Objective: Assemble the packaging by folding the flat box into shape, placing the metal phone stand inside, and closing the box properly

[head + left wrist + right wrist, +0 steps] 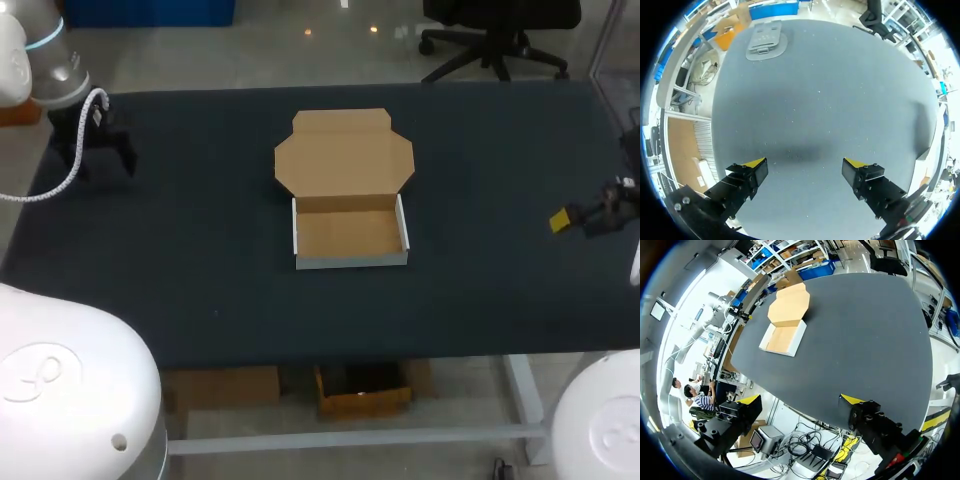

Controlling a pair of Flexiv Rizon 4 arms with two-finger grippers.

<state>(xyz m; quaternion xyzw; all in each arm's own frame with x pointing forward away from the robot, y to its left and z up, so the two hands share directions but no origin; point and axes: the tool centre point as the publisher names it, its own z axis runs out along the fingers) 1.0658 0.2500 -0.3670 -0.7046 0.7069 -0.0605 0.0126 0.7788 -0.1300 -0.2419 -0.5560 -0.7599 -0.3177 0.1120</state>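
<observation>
Box (350, 215) is folded mid-table, lid open, stand still to go in and lying at the far edge; left gripper (805, 162) and right gripper (800, 399) hang spread, empty.

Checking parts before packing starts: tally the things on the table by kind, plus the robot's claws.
Cardboard box, lid open, empty: 1
Metal phone stand, lying at the table's far edge: 1
Claws: 2 (left claw, right claw, both open)
Total: 4
</observation>
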